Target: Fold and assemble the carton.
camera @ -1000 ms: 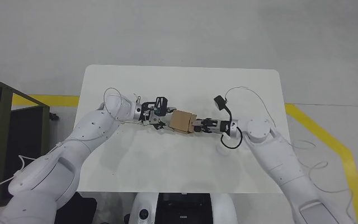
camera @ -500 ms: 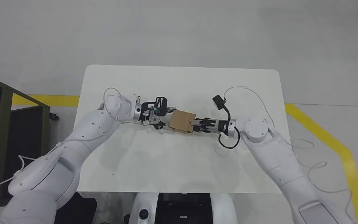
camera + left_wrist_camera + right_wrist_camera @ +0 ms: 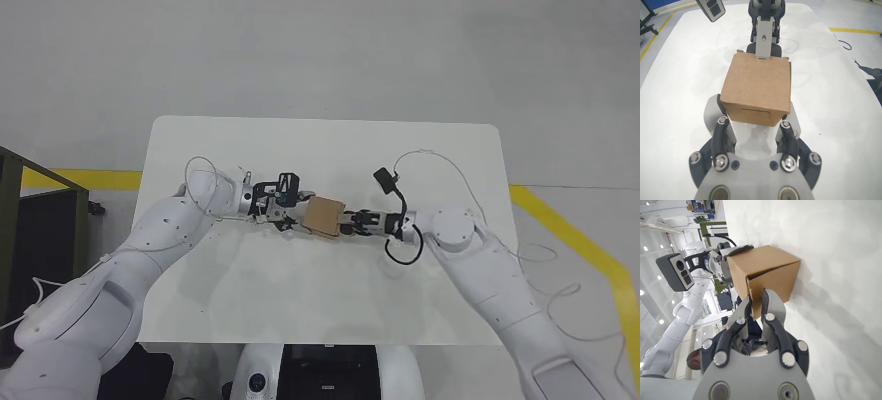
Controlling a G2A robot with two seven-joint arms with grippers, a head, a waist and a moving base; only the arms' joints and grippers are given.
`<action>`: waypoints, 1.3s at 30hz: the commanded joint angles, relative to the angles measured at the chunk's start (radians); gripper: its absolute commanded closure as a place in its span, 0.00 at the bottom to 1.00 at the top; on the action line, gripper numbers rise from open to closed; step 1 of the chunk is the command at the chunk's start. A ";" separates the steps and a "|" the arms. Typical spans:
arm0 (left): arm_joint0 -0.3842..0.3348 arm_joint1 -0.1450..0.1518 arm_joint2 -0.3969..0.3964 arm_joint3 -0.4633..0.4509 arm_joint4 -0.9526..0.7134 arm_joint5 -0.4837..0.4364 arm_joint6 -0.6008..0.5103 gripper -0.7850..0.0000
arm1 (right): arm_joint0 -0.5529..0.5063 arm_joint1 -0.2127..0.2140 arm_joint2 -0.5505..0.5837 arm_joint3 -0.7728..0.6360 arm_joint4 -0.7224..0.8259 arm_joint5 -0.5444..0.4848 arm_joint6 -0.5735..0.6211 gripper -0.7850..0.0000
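A small brown carton (image 3: 325, 214) sits folded into a box shape at the middle of the white table (image 3: 300, 150). My left gripper (image 3: 296, 213) holds its left end, one finger on each side wall. In the left wrist view the carton (image 3: 757, 83) shows a closed end face with a slot between the left gripper (image 3: 755, 113) fingers. My right gripper (image 3: 347, 224) is at the opposite end. In the right wrist view the right gripper (image 3: 756, 306) is shut on an upright edge of the carton (image 3: 772, 262) at its open end.
A thin white cable (image 3: 440, 160) loops over the table's right half, next to the right arm. A dark rack (image 3: 20, 220) stands off the table's left edge. Bare tabletop lies in front of and behind the carton.
The right gripper has moved a little to the left, toward the left gripper, and the carton looks slightly shorter between them. The left arm has stayed put.
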 commanded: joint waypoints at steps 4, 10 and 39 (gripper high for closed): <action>0.000 0.001 -0.003 0.003 -0.002 0.001 -0.003 0.34 | -0.002 0.000 0.005 0.006 -0.003 -0.006 -0.006 0.83; 0.001 0.001 -0.004 0.005 -0.004 -0.003 -0.005 0.33 | -0.045 0.016 0.049 -0.031 -0.005 -0.021 -0.007 0.75; 0.003 0.003 -0.006 0.000 -0.001 0.000 -0.005 0.32 | -0.010 0.000 0.007 -0.007 0.003 -0.010 0.001 1.00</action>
